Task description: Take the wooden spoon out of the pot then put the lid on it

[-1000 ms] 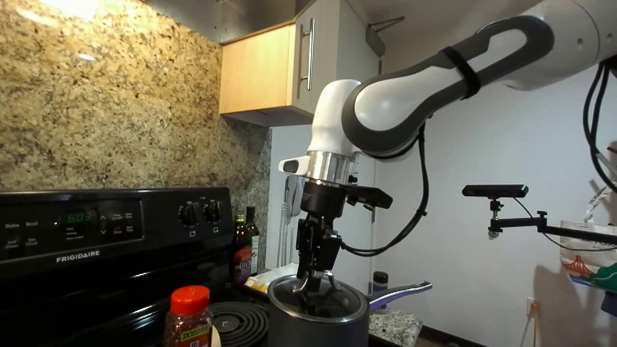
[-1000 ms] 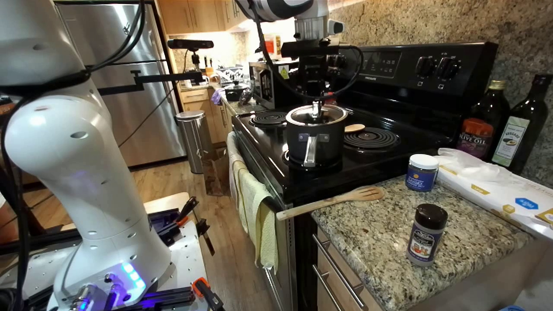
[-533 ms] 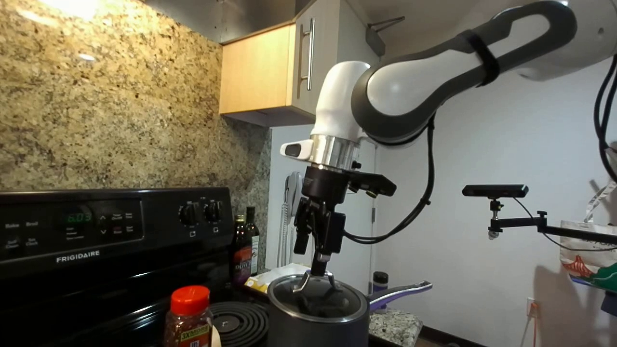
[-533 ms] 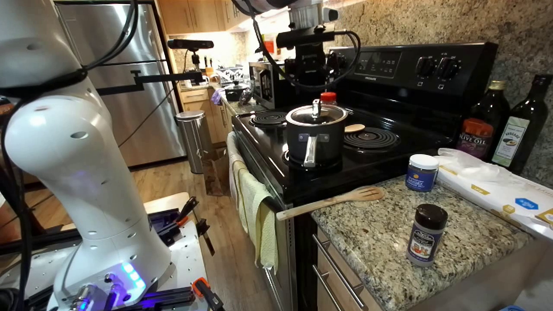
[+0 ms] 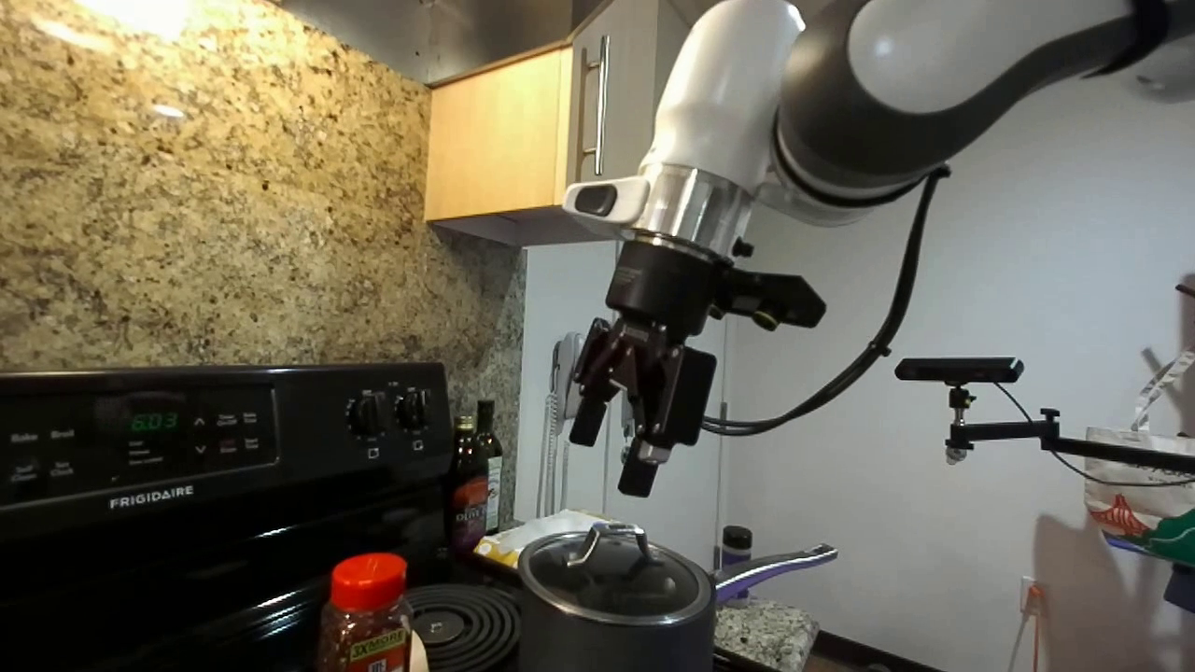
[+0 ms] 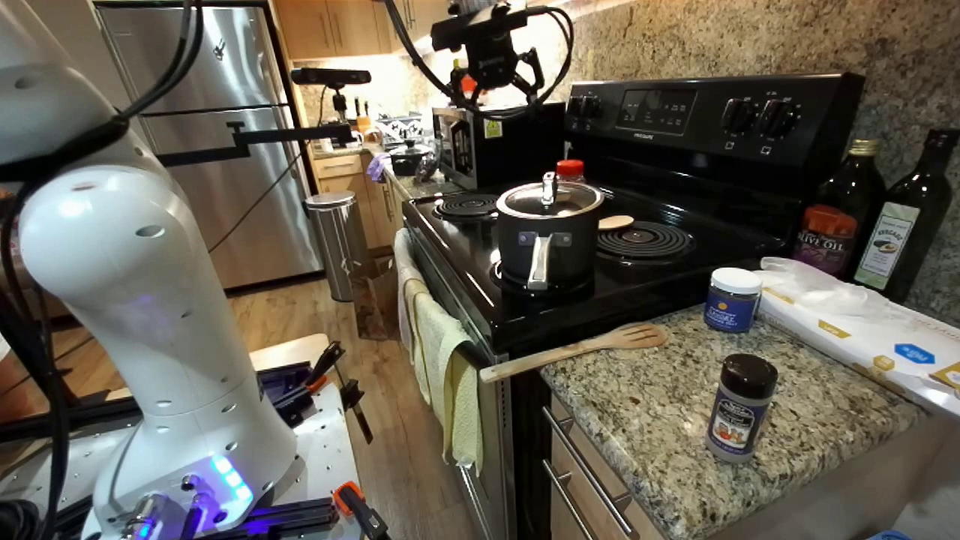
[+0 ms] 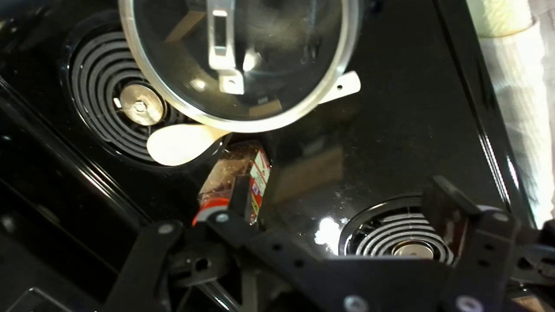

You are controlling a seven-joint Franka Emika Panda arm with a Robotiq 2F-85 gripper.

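Beside the speckled counter point(image 6: 634, 401), the stovetop point(image 7: 412, 130) bears the pot point(image 6: 566, 255).

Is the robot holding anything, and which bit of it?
Nothing is held: the jaws stand open, apart from the lid, which sits on the pot.

splashback point(image 5: 233, 215): speckled tan granite, w/ bright light patch point(image 5: 140, 14) up top. wall point(image 5: 1008, 233): plain, pale. cab. point(image 5: 523, 140): wood side, grey front, bar handle point(image 5: 601, 103). back cabs point(image 6: 360, 26): wood, bright below. floor point(image 6: 397, 427): wood plank. fridge point(image 6: 225, 187): s/steel, 2-door. bin point(image 6: 336, 247): metal, nr fridge. counter point(image 6: 637, 397): speckled granite, w/ wood drawers point(image 6: 574, 476) under.
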